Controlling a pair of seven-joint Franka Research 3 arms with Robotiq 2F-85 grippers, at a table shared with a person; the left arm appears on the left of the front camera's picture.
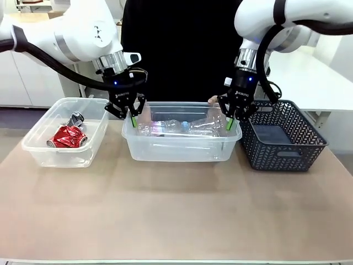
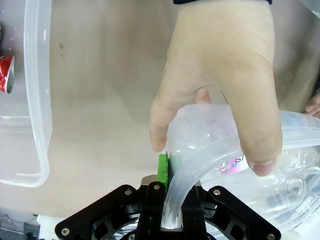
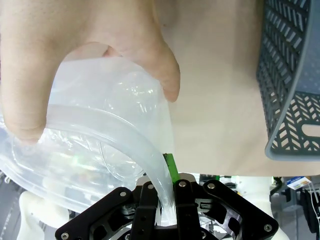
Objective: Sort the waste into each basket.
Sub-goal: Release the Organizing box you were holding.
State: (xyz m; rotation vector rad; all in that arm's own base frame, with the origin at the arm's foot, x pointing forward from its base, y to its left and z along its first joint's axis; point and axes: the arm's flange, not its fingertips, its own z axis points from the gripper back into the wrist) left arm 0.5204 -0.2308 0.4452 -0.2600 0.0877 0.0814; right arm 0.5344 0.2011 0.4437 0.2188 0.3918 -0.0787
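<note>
Both hands (image 1: 133,117) (image 1: 231,122) on tub rim (image 1: 182,105)

The middle tub (image 1: 182,149), pinched at its rim by both claws, was clear, glossy plastic, as was the smaller tub (image 1: 38,149) beyond the left claw (image 1: 132,117). Between the claws lay shiny clear plastic bottles (image 1: 182,127). The red can (image 1: 68,136) was crumpled glossy metal. Beside the right claw (image 1: 231,122), the lattice basket (image 1: 281,138) looked matt dark plastic. The tabletop (image 1: 176,210) was smooth and matt.
</note>
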